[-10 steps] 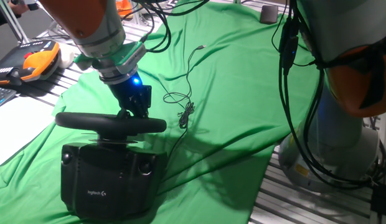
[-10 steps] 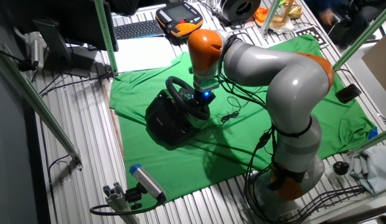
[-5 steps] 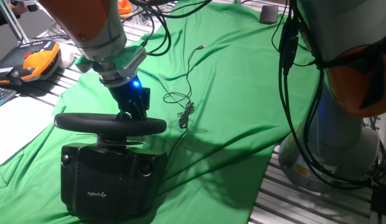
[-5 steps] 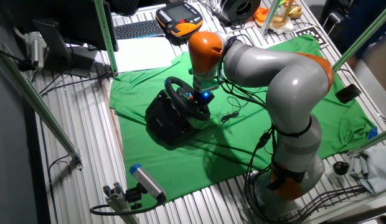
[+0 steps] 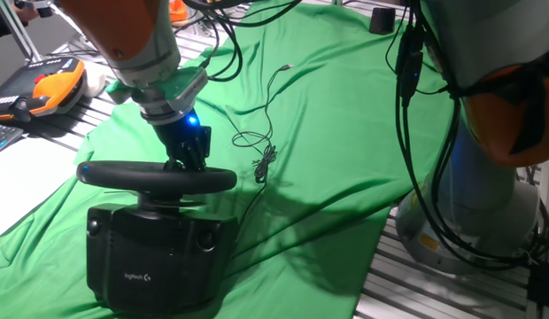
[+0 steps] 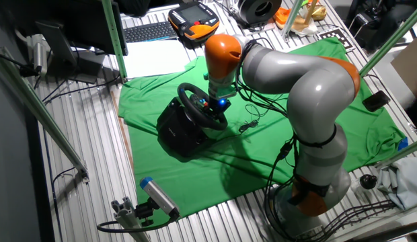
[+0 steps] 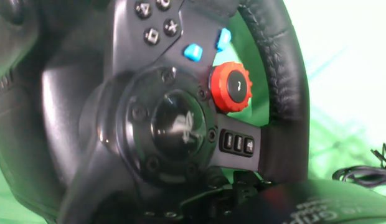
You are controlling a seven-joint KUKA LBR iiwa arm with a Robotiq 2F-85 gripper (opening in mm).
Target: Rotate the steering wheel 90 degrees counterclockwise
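The steering wheel (image 5: 159, 177) is a black rim seen edge-on above its boxy black base (image 5: 155, 257), which has a white logo. In the other fixed view the steering wheel (image 6: 200, 105) tilts up on the base (image 6: 176, 129). The hand view is filled by the wheel's face: the hub (image 7: 174, 127), a red dial (image 7: 231, 86), blue buttons and the rim (image 7: 281, 74). My gripper (image 5: 188, 159), with a blue light above it, reaches down onto the far side of the rim and is shut on it. The gripper (image 6: 214, 111) sits at the wheel's right side. The fingertips are mostly hidden.
A green cloth (image 5: 345, 115) covers the table. A thin black cable (image 5: 261, 151) lies coiled just right of the wheel. An orange teach pendant (image 5: 49, 89) sits far left. The arm's own base (image 5: 487, 204) stands at right with hanging cables. A keyboard (image 6: 148, 31) lies beyond the cloth.
My gripper has shifted slightly left along the rim's far side. The wheel's base has not moved.
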